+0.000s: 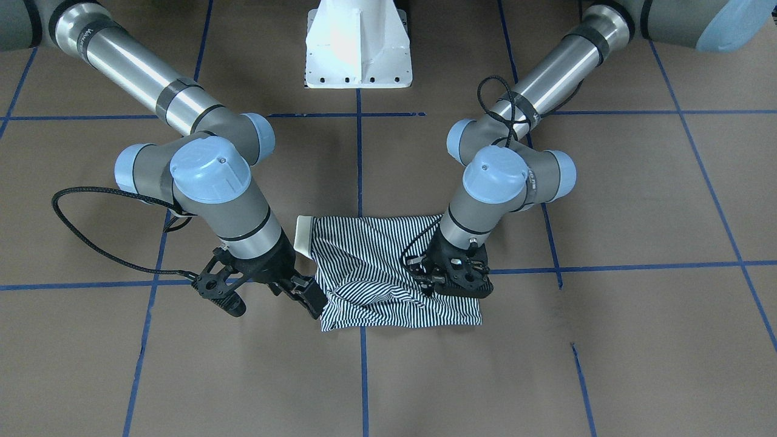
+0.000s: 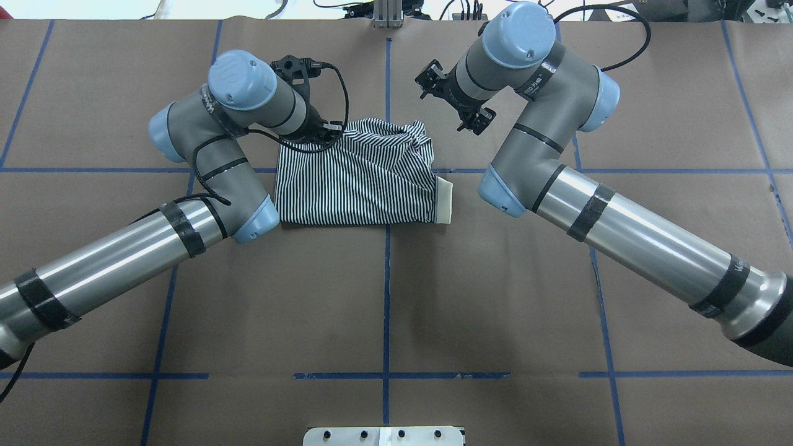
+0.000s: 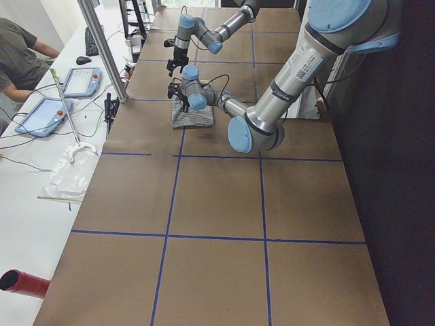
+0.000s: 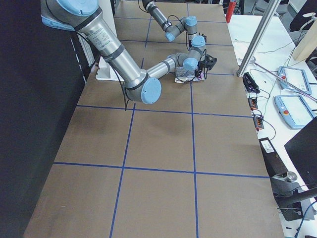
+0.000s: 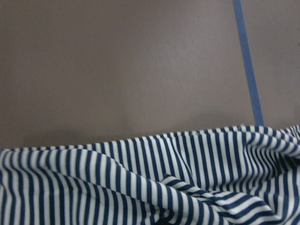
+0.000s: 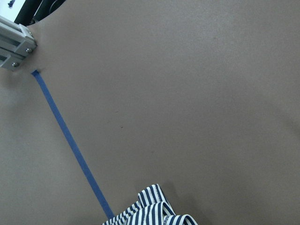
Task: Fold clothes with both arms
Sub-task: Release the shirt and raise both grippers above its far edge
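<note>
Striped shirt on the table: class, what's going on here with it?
A two-armed robot is folding a striped shirt on a brown table. It is already a small bundle, white collar at one end, rumpled along the edge away from the robot. The left claw is down on that rumpled edge; the right claw is by the corner at the collar end. The left seems to pinch the cloth; the right is open and empty.

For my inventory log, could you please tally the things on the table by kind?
Shirt: 1
Arms: 2, the left arm and the right arm
Base: 1
Total: 4
</note>
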`<action>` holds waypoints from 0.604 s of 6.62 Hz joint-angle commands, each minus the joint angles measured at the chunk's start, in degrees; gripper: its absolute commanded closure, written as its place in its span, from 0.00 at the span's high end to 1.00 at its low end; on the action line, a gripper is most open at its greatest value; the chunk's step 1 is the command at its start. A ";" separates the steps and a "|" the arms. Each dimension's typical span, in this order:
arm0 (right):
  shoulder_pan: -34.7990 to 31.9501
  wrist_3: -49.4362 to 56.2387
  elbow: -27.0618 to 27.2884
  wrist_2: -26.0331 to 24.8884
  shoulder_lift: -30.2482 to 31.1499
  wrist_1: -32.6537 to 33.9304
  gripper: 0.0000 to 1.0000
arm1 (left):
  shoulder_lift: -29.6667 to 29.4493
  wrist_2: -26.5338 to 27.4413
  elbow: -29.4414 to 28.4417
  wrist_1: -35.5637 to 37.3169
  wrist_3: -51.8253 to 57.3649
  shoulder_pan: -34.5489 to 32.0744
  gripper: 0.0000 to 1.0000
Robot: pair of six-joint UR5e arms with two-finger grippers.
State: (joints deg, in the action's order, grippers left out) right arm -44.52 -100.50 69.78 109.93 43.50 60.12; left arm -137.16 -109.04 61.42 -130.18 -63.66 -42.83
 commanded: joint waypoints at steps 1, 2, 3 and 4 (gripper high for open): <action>1.01 0.13 0.35 -0.24 1.05 -0.09 1.00 | -0.57 2.60 -6.10 -7.40 0.55 -2.77 0.00; 2.06 -0.39 0.53 -0.33 0.88 -0.17 1.00 | -1.18 2.43 -6.31 -8.06 0.46 -4.88 0.00; 4.33 -1.26 0.88 -1.29 0.10 -0.18 1.00 | -1.71 0.17 -5.61 -8.07 0.29 -7.51 0.00; 6.44 -2.49 2.18 -2.43 0.01 -0.09 0.85 | -0.41 -5.68 -2.30 -7.72 0.55 -11.19 0.00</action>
State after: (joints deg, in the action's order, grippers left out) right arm -40.36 -101.82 70.90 108.61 43.79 59.97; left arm -138.28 -109.92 56.68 -137.95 -63.24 -50.40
